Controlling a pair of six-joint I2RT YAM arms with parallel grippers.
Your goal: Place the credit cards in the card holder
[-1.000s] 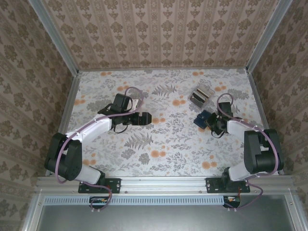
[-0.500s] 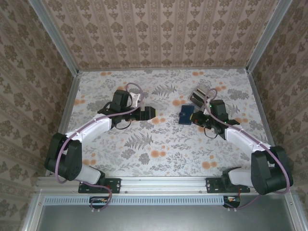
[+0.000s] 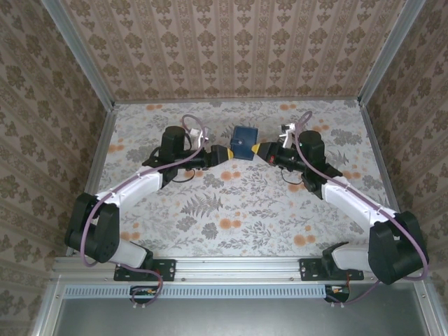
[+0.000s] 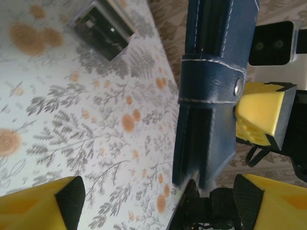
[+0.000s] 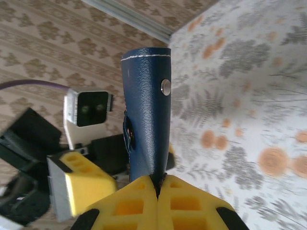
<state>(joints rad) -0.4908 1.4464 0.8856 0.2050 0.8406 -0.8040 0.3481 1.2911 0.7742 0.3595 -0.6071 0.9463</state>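
fingers [image 4: 41, 203] of the left gripper [image 3: 225, 152] stand wide apart, one yellow tip low at one side of its wrist view and the other far across at the opposite side. just ahead of those tips, and much closer to the far one, is the card holder [image 3: 243, 138]: dark navy, folded shut, turned on edge and held up off the floral table [image 3: 231, 203]. the nearer finger is well apart from the leather; whether the far finger touches it i cannot tell. a strap wraps over the holder's edge and ends in a small metal snap [image 4: 238, 86]. further out from the left gripper, off to the side of its open jaws, the stack of credit cards [image 4: 101, 26] sits on the table, grey and dark and too blurred to count. to the right of the holder, the right gripper [image 3: 259, 148] points at the left gripper, and the two tips nearly meet. its yellow pads are pinched tight on the thin edge of the card holder, which rises straight out from between its fingertips in the wrist view, with the snap on the side toward the table
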